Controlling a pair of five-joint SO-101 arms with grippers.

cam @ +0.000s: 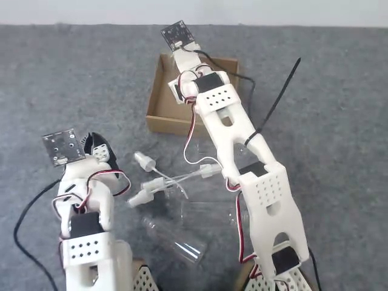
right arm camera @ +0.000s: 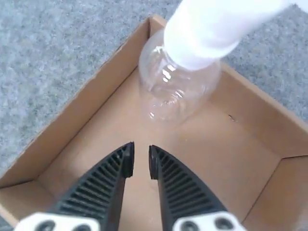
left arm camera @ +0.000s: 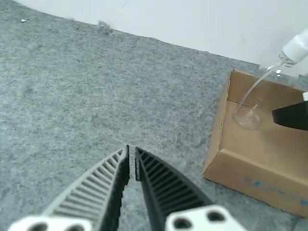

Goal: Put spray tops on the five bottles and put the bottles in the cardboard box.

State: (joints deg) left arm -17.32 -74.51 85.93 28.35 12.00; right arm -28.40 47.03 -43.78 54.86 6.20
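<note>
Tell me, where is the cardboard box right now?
In the high view the cardboard box sits at the far middle of the grey felt, beyond the loose spray tops; the right hand hovers over it, with a clear bottle inside.

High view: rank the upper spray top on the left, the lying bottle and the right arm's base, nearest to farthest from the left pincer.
From the left pincer:
1. spray top, just to its right on the felt.
2. bottle, lying on its side toward the front, between the two arms.
3. right arm's base, at the front right corner.
</note>
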